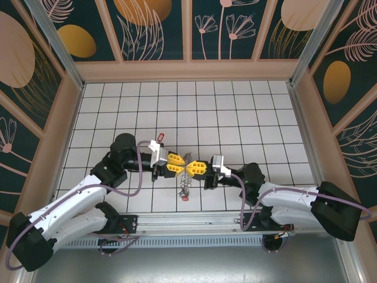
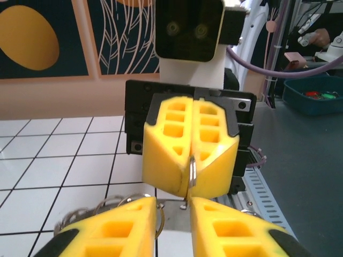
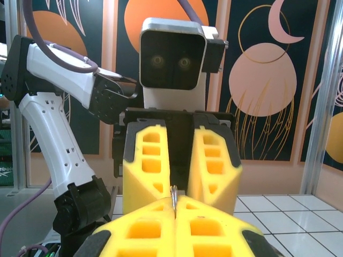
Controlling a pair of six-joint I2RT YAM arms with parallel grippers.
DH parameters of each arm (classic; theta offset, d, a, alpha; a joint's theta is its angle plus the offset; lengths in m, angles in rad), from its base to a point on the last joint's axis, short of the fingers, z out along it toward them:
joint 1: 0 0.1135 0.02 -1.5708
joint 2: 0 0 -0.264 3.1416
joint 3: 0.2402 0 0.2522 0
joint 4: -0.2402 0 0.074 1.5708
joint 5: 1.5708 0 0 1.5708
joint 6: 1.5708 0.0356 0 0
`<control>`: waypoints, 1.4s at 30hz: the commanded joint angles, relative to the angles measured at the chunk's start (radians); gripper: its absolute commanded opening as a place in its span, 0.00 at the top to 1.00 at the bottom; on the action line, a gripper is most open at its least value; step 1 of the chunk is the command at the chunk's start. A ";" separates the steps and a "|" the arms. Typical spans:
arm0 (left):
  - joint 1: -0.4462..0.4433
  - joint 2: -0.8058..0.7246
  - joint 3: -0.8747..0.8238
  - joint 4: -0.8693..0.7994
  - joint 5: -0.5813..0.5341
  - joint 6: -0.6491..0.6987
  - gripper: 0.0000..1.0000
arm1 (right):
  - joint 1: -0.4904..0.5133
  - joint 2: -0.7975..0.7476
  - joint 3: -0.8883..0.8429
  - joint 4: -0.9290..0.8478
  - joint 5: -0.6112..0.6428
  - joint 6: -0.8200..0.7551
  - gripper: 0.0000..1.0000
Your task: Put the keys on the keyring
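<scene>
The two grippers meet nose to nose at the middle of the overhead view, above glossy white tiles (image 1: 235, 118). The right gripper (image 1: 195, 168) is clamped tight on the keyring (image 2: 192, 172), a thin silvery wire loop seen edge-on between its ribbed yellow plastic fingers (image 2: 166, 144). The left gripper (image 2: 174, 209), at the bottom of its own view, stands slightly parted around the wire; I can't say whether it touches. More shiny loops (image 2: 128, 202) curl at lower left there. Overhead, a small metallic cluster dangles just below the grippers, likely the keys (image 1: 185, 188), ending in a red bit (image 1: 184, 198).
</scene>
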 commanded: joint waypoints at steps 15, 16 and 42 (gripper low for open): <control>-0.001 0.018 0.026 -0.011 0.051 0.018 0.77 | 0.001 -0.004 0.037 0.044 -0.010 -0.009 1.00; -0.002 0.016 0.022 -0.014 0.048 0.022 0.78 | 0.001 -0.004 0.035 0.051 -0.008 -0.007 1.00; -0.002 0.016 0.158 -0.425 -0.181 0.321 1.00 | -0.088 -0.150 0.421 -1.231 -0.105 -0.492 0.66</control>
